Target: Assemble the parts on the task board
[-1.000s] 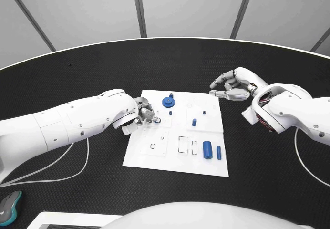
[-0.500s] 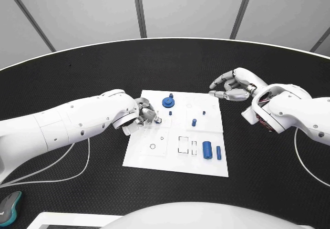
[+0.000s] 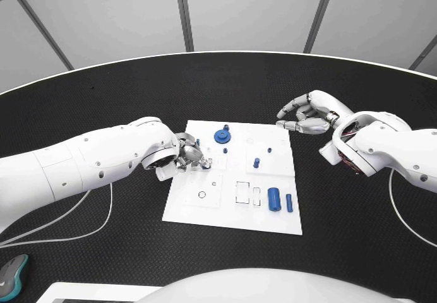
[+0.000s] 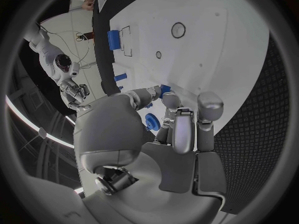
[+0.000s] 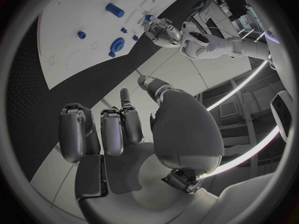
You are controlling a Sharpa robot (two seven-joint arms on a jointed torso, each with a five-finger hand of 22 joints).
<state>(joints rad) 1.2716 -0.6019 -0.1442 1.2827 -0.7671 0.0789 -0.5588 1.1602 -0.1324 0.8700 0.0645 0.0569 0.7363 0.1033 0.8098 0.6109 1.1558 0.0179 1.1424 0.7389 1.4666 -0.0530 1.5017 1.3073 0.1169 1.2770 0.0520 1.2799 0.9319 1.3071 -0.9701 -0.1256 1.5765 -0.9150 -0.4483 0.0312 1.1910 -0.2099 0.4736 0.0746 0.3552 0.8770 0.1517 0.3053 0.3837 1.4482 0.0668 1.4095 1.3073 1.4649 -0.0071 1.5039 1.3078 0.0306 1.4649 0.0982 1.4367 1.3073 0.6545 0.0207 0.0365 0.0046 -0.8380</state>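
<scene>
— What lay on the black table apart from the work itself?

— A thin white cable looped across the near left part of the tabletop. A second white cable curved along the right side.

— Anything near the corners?

— At the bottom left edge sat a small teal and dark object; what it was could not be told. Just beside it, along the bottom edge, a flat white thing with a dark border showed part of itself.

— And behind the table?

— Pale wall panels divided by dark seams stood beyond its curved far edge.
</scene>
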